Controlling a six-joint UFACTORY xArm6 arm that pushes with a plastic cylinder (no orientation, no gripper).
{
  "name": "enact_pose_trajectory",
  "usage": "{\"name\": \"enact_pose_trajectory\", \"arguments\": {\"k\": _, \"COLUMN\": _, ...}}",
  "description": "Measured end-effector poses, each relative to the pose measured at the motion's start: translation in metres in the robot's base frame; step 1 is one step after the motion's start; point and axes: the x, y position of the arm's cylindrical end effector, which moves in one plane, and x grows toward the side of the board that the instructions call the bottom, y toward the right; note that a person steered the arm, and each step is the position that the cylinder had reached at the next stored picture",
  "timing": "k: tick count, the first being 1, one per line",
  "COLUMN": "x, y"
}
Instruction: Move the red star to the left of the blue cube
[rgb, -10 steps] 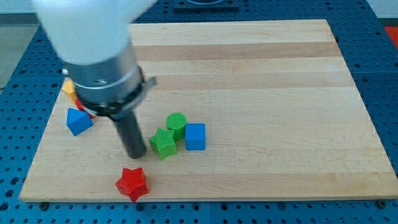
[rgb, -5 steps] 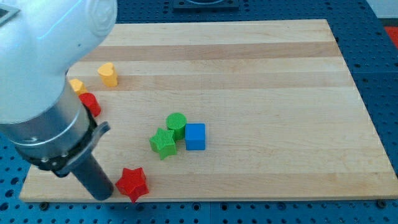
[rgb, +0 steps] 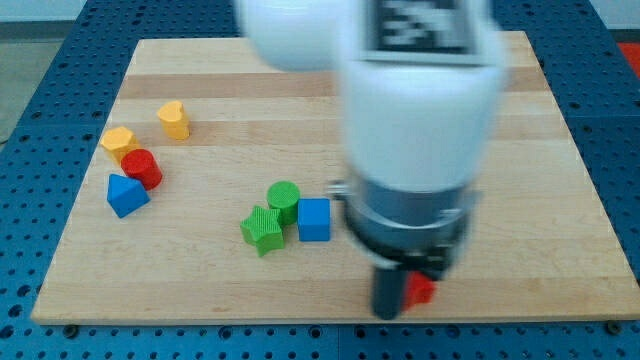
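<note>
The red star (rgb: 420, 289) lies near the board's bottom edge, right of centre, mostly hidden behind my rod. My tip (rgb: 387, 312) rests at the star's left side, touching it. The blue cube (rgb: 314, 219) sits near the board's middle, up and to the left of the star. The star is to the right of the cube and lower in the view.
A green cylinder (rgb: 284, 198) touches the blue cube's left side, and a green star stands a little apart from the cube. At the left are a blue triangular block (rgb: 127, 193), a red cylinder (rgb: 142, 167), a yellow hexagonal block (rgb: 118, 140) and a yellow block (rgb: 174, 118). The arm's blurred body covers the upper middle.
My arm swept from the board's bottom left to the bottom right. The red star was pushed along the bottom edge from left of the green star to right of the blue cube.
</note>
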Motion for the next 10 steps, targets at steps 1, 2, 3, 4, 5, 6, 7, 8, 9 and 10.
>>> {"name": "enact_pose_trajectory", "arguments": {"k": 1, "x": -0.003, "y": 0.08}}
{"name": "enact_pose_trajectory", "arguments": {"k": 2, "x": -0.027, "y": 0.097}}
{"name": "enact_pose_trajectory", "arguments": {"k": 3, "x": -0.037, "y": 0.019}}
{"name": "enact_pose_trajectory", "arguments": {"k": 4, "x": -0.032, "y": 0.067}}
{"name": "enact_pose_trajectory", "arguments": {"k": 5, "x": -0.004, "y": 0.143}}
{"name": "enact_pose_trajectory", "arguments": {"k": 6, "x": 0.0, "y": 0.104}}
{"name": "enact_pose_trajectory", "arguments": {"k": 7, "x": -0.003, "y": 0.028}}
{"name": "enact_pose_trajectory", "arguments": {"k": 8, "x": -0.001, "y": -0.012}}
{"name": "enact_pose_trajectory", "arguments": {"k": 9, "x": -0.033, "y": -0.037}}
{"name": "enact_pose_trajectory", "arguments": {"k": 10, "x": -0.046, "y": -0.052}}
